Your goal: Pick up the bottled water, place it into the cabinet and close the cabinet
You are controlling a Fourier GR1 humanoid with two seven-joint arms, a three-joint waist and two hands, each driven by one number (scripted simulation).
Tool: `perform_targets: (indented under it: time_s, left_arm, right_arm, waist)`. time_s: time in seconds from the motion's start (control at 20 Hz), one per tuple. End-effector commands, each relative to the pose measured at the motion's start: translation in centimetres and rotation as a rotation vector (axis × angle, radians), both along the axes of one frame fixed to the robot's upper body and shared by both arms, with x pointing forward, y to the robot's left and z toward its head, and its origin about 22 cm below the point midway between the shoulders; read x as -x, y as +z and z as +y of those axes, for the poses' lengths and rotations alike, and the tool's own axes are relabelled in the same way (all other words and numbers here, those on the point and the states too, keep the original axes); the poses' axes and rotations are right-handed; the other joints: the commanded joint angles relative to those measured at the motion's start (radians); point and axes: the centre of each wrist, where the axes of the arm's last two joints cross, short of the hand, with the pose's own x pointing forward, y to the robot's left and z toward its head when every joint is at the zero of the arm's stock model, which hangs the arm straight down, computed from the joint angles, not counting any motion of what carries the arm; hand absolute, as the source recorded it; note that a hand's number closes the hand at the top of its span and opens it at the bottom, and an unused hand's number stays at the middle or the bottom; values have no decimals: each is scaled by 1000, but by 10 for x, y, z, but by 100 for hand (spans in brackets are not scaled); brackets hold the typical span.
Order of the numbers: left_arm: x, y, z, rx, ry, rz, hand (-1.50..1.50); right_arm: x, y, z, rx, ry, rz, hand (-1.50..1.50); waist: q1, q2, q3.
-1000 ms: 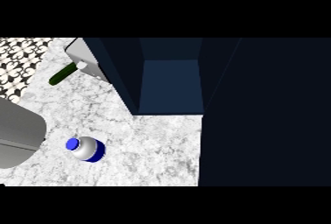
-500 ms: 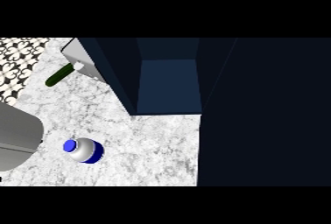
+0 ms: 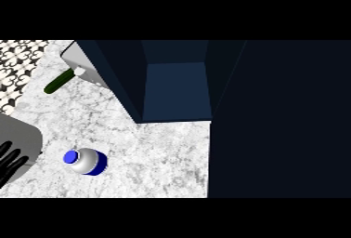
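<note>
Head view. The left hand (image 3: pixel 9 160) now shows at the left edge of the view; half a second ago only a grey object (image 3: pixel 19 132) showed there. Its black fingers are spread and fairly straight, and they hold nothing. The right hand is not in view.

Meaning for the task: this reads as the start of the pick-up. The left hand is near the bottle (image 3: pixel 84 161) but apart from it, with a strip of bare counter (image 3: pixel 144 153) between them. No grasp exists yet; placing the bottle and closing the door remain to be done.

The bottle stands on the marble counter, in the same spot as before, in front of the cabinet (image 3: pixel 175 88) and to its left, well apart from it. Seen from above, it shows a blue cap, a pale silvery body and a blue band at its lower side. It appears upright.

The cabinet is open, its door (image 3: pixel 103 69) swung out to the right. A green object (image 3: pixel 58 81) lies to the left of the cabinet.
</note>
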Motion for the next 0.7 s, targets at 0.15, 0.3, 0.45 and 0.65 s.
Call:
perform_targets:
  time_s: [0.15,0.3,0.45,0.65]
  left_arm:
    - [-41,-40,-2,-46,-3,-12,-150]
    - [-40,-57,5,-60,-6,-2,-150]
    - [-59,-67,0,-66,9,14,-150]
    - [-68,-89,-22,-112,42,3,-150]
  right_arm:
    - [24,33,12,-104,70,-80,-150]
    - [34,30,10,-91,72,-77,-150]
    - [28,27,-3,-96,72,-91,-150]
    - [30,24,3,-99,51,-88,-150]
  waist:
    - [0,2,-1]
    - [4,-1,-1]
    - [7,1,0]
    - [18,1,0]
